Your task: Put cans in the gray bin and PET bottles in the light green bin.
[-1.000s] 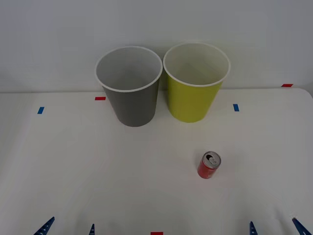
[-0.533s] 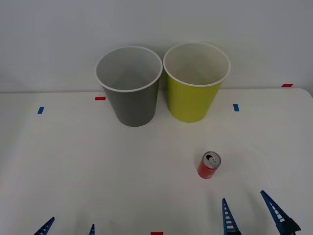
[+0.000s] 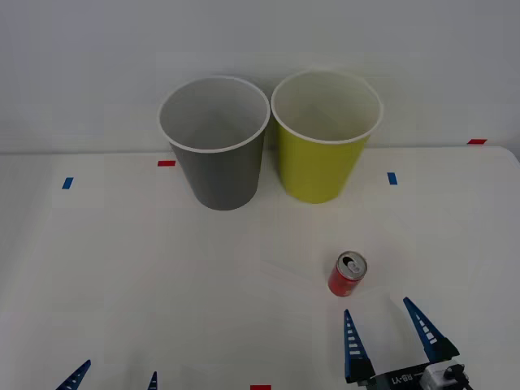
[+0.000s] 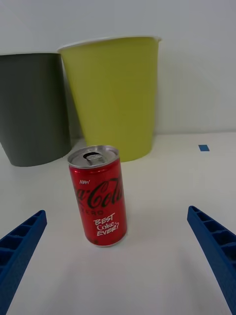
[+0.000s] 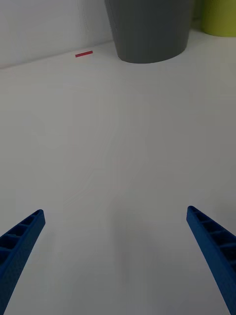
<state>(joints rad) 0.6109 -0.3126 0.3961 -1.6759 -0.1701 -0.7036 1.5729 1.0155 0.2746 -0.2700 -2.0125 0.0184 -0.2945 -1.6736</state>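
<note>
A small red can (image 3: 347, 275) (image 4: 98, 194) with a silver top stands upright on the white table, right of centre. Behind it, side by side at the back, stand the gray bin (image 3: 215, 146) (image 4: 32, 108) (image 5: 150, 27) and the light green bin (image 3: 325, 138) (image 4: 115, 93), both showing white insides. My right gripper (image 3: 382, 321) (image 4: 118, 236) is open just in front of the can and a little to its right, its blue fingers apart from it. My left gripper (image 3: 114, 375) (image 5: 115, 231) is open, parked at the near left edge over bare table.
Small red tape marks (image 3: 166, 163) and blue tape marks (image 3: 392, 178) dot the white table (image 3: 122, 268). A white wall rises just behind the bins. The table's right edge (image 3: 512, 162) lies near the far right.
My right gripper has come forward and leftward from the near right corner toward the can. The can, the bins and the left gripper have not moved.
</note>
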